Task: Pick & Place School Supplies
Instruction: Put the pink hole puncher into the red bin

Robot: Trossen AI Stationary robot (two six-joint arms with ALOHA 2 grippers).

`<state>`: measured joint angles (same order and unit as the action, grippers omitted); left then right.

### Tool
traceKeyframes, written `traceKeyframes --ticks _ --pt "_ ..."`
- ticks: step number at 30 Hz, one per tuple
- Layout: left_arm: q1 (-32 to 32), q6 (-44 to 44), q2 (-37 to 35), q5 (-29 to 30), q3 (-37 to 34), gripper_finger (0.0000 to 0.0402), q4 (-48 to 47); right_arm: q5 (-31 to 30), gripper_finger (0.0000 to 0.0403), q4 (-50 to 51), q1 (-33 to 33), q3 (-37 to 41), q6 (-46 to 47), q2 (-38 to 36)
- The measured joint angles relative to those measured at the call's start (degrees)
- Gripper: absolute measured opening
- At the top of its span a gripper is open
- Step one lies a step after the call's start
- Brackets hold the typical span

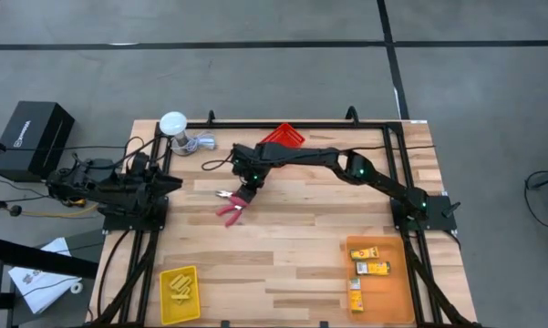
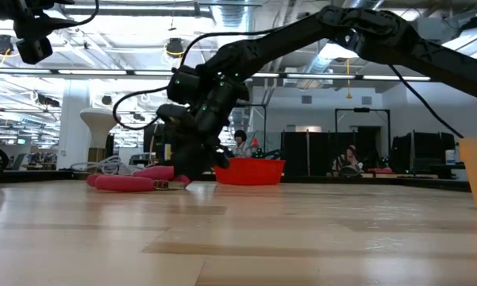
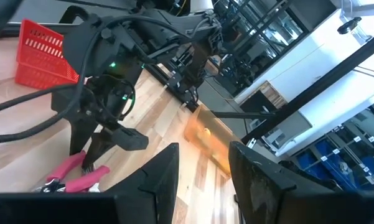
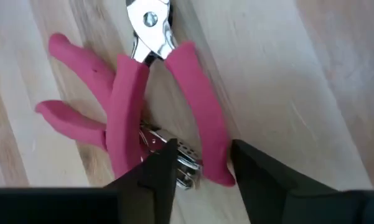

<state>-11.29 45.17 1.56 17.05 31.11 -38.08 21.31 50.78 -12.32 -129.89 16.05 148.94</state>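
The left gripper [image 1: 170, 184] waits spread at the table's [image 1: 292, 264] left edge. Toward the middle of the table lie the red-handled tools [image 4: 137, 106]; our right gripper [image 1: 243, 195] stands over them, fingers parted astride one handle [image 4: 202, 112], not pinching. We should lower squarely, close on that handle alone, then lift level toward the red bin [image 1: 283, 138] at the far edge.
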Motion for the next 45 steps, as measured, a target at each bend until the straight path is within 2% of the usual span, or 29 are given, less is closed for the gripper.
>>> traceKeyframes --ticks 2,5,6,17,22,24,28,34,37,42,45 --pt "0.0 0.0 0.0 0.0 0.0 0.0136 0.0 0.3 0.0113 -0.2 -0.2 0.1 0.1 0.0" --pt "0.0 -0.1 0.0 -0.1 0.0 0.0136 0.0 1.3 0.0034 -0.7 -0.7 0.2 -1.2 0.2" --pt "0.0 -0.1 0.0 -0.4 0.0 0.0136 0.0 1.5 0.0023 -0.7 -0.9 0.2 -1.3 0.2" --pt "0.0 -2.0 0.0 -0.9 0.0 0.0136 0.0 11.7 0.0022 -6.4 -2.7 0.3 2.6 -0.1" --pt "0.0 -2.9 0.0 -0.6 0.0 0.0136 0.0 13.2 0.0021 -7.0 -4.0 -4.9 2.9 -3.0" --pt "0.0 -2.9 0.0 -0.6 0.0 0.0136 0.0 13.4 0.0021 -8.9 -4.9 -4.5 2.8 -5.1" --pt "0.0 -2.9 0.0 -0.6 0.0 0.0136 0.1 12.9 0.0021 -5.9 -7.3 -4.3 -0.1 -9.8" --pt "0.0 -2.9 0.0 -0.6 0.0 0.0136 0.5 8.5 0.0021 9.0 -11.0 -4.4 -12.0 -16.1" --pt "0.0 -2.9 0.0 -0.3 0.0 0.0136 0.6 3.3 0.0021 16.5 -11.8 -4.3 -20.8 -18.4" --pt "0.0 -2.7 0.0 0.5 0.0 0.0136 0.9 -8.6 0.0021 25.2 -14.3 -4.4 -37.5 -20.4" --pt "0.0 -2.1 0.0 1.2 0.0 0.0136 1.0 -12.7 0.0021 29.3 -17.2 -4.3 -44.8 -20.4"
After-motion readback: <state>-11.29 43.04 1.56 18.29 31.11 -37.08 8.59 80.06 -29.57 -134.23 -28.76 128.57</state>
